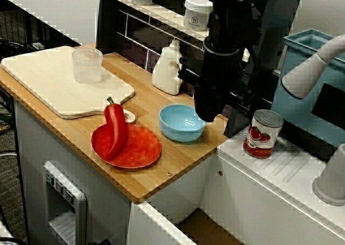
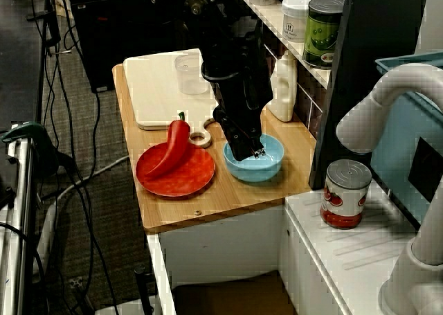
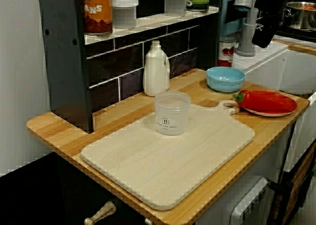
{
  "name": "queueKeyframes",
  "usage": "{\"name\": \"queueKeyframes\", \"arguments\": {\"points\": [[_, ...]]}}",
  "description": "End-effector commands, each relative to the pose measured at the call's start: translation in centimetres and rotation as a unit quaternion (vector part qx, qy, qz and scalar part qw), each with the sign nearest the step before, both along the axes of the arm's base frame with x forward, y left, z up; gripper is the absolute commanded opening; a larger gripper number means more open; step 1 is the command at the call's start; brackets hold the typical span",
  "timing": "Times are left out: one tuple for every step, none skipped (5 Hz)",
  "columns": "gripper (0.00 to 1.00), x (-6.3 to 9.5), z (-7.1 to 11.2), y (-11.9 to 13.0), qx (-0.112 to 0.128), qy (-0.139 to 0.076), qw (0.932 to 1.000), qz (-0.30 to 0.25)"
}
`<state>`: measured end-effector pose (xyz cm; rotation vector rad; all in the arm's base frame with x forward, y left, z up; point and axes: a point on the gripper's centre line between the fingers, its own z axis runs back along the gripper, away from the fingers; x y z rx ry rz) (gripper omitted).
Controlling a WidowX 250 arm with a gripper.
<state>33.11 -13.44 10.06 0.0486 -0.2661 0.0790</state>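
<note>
In the high side view, the black gripper (image 2: 250, 151) hung at the frame's centre, beside the blue bowl (image 2: 268, 169). Whether it was clenched or released could not be told. Left of the bowl, a red pepper (image 2: 173, 147) lay on a red plate (image 2: 185, 180) on the wooden tabletop (image 2: 228, 203).

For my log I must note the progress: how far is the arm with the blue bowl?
Done: the red pepper lies on the red plate. In hand: the gripper hangs beside the blue bowl, which looks empty; nothing shows between its fingers. Left: the bowl stands on the counter, not yet gripped.
</note>
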Motion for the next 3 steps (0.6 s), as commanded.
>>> {"name": "queueKeyframes", "arguments": {"points": [[0.00,0.45,0.13,2.37,-0.002,-0.014,0.9999,0.002],[0.00,0.52,0.06,2.55,-0.003,-0.015,0.9999,0.002],[0.00,0.28,-0.27,2.51,-0.007,-0.019,0.9998,0.004]]}}
